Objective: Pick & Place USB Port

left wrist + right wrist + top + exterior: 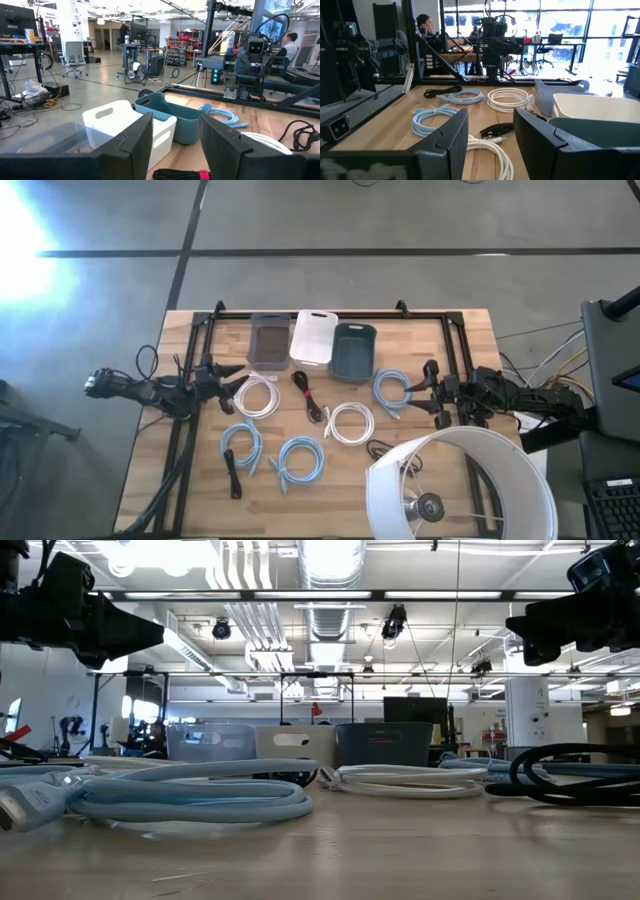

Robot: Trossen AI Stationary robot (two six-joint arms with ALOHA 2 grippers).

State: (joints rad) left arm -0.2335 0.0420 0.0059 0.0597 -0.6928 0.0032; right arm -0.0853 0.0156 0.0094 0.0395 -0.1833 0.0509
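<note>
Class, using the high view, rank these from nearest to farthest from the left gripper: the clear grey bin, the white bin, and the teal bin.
Measured from the left gripper, at the table's left side:
1. The clear grey bin, leftmost in the back row.
2. The white bin, in the middle of the row.
3. The teal bin, rightmost, toward the right arm.

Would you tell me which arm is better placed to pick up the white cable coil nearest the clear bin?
Left, probably. The left hand hovers open right beside that white coil, while the right hand waits across the table.
</note>
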